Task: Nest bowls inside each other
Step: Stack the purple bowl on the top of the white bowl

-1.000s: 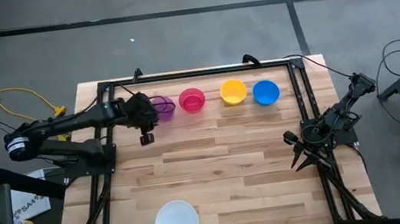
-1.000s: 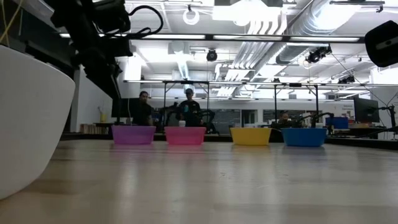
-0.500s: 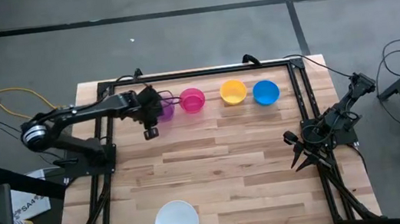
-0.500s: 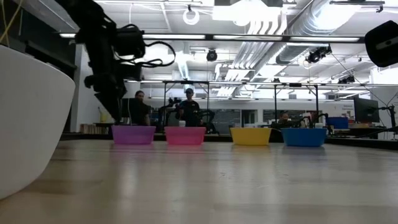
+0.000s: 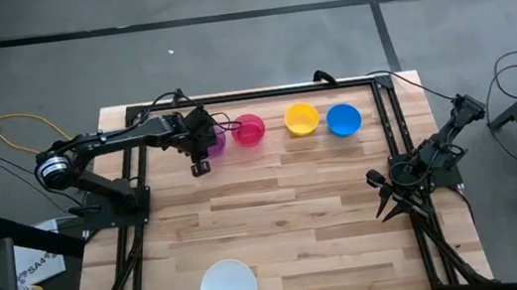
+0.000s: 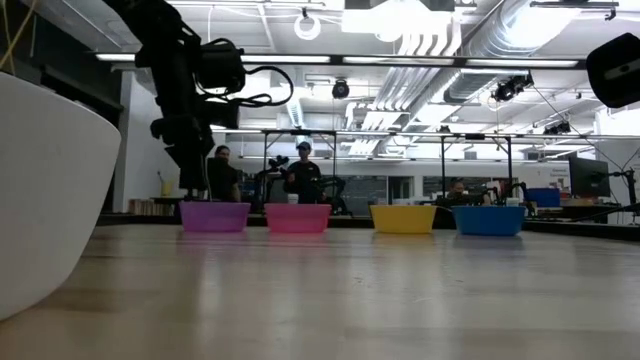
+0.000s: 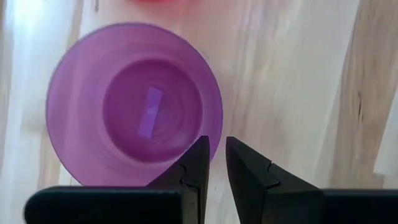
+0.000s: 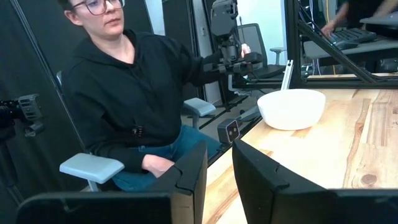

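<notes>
Five round plastic bowls are counted on the wooden surface [image 5: 287, 211]: one white bowl [image 5: 228, 289] nearest, then purple [image 7: 134, 102], pink-red [image 5: 248, 129], yellow [image 5: 301, 118] and blue [image 5: 343, 120] in a far row. The left claw [image 7: 215, 155], narrowly parted and empty, is held over the purple rim. The right claw [image 8: 217, 163], slightly parted, is parked aside.

I found the site to be a robotics lab in an open industrial hall. Exposed ceiling ducts [image 6: 450, 40] and strip lights ran overhead, further black test frames [image 6: 478, 160] stood beyond my wooden table [image 5: 297, 210], and people [image 6: 303, 178] sat at workstations behind.
</notes>
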Action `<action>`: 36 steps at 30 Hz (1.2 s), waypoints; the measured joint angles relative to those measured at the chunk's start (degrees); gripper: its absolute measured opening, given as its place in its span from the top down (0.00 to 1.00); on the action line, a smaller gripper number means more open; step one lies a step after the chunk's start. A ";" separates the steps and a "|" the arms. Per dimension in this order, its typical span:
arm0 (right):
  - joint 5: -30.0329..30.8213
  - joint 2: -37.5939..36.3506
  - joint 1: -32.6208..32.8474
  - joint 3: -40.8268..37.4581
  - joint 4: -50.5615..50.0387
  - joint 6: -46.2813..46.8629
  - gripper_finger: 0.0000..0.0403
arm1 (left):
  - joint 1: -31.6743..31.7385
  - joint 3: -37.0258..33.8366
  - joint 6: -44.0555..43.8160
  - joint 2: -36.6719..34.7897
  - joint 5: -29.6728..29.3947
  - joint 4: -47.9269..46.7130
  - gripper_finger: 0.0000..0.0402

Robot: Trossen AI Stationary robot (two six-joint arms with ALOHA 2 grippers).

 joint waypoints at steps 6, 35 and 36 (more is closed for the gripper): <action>0.00 0.01 0.00 0.00 0.00 0.02 0.82 | -0.02 0.00 3.63 0.00 0.17 -2.54 0.87; -0.04 0.00 0.00 -0.01 0.00 0.01 0.82 | 0.00 -0.24 9.23 7.38 -3.45 -0.62 0.87; -0.02 0.00 0.00 -0.01 0.00 0.00 0.82 | 0.00 -0.24 9.23 7.80 -4.20 -0.46 0.87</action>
